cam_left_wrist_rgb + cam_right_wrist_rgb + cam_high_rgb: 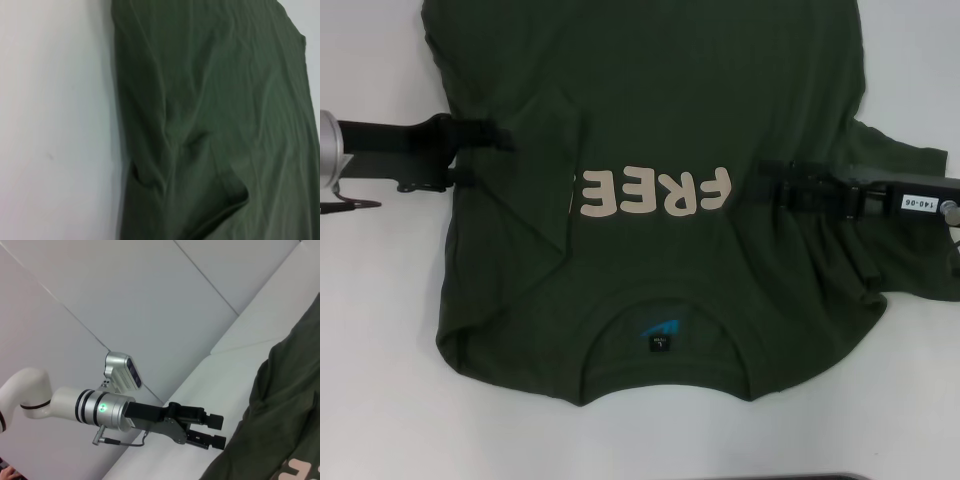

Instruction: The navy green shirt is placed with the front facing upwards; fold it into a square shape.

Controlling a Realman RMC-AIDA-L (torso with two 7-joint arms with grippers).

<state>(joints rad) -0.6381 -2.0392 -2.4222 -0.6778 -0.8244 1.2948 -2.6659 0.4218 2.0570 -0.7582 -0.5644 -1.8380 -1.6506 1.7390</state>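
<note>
Spread across the white table (380, 400), the navy green shirt (660, 120) lies front up with its collar toward the robot, the pale letters "FREE" (655, 193) readable across the chest and a black neck label (660, 343) showing inside the collar. Its left side has been turned inward, a diagonal crease beside the last letter, while the right sleeve (910, 240) lies loose and rumpled beyond the body. The left gripper (492, 150) hangs at the shirt's left edge, level with the lettering, its fingers apart and holding nothing, as the right wrist view shows. The right gripper (767, 184) sits over the cloth just beside the first letter; whether it is pinching fabric cannot be told. Judging by the layout, the side folds are under way, and the right side likely comes next. Doing it well would mean taking the sleeve and side seam together, carrying them inward to mirror the left crease, and laying the cloth flat so no bunching spoils a square outline.
</note>
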